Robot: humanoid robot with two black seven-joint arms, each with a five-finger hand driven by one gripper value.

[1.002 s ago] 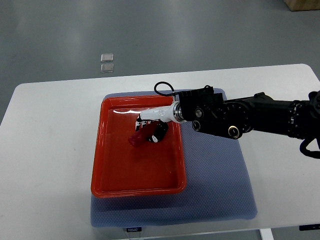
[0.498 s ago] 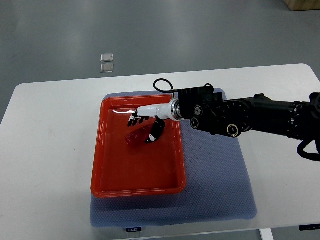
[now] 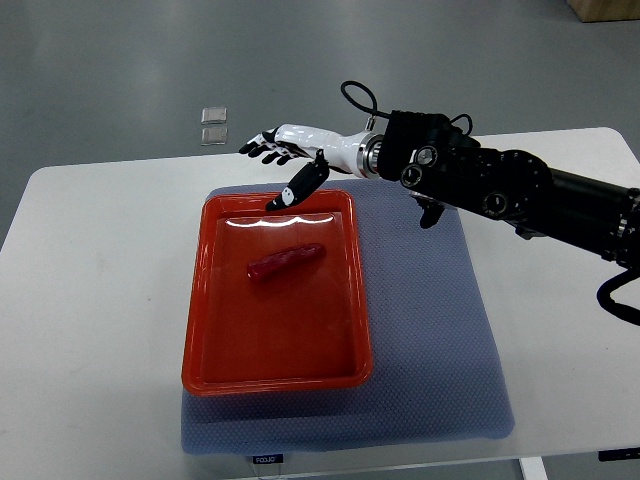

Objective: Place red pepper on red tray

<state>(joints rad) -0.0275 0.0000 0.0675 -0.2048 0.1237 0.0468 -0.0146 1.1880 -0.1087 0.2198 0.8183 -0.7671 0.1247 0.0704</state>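
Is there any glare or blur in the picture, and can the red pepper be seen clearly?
Top view: a white streak of glare lies along the far inner edge of the red tray; the red pepper lies sharp and unobstructed inside it; the open right hand above the tray's far rim shows no obvious motion blur; lighting is even, shadows soft.

A blue-grey mat (image 3: 440, 370) lies on the white table (image 3: 90, 300); two small clear squares (image 3: 213, 124) sit on the floor.
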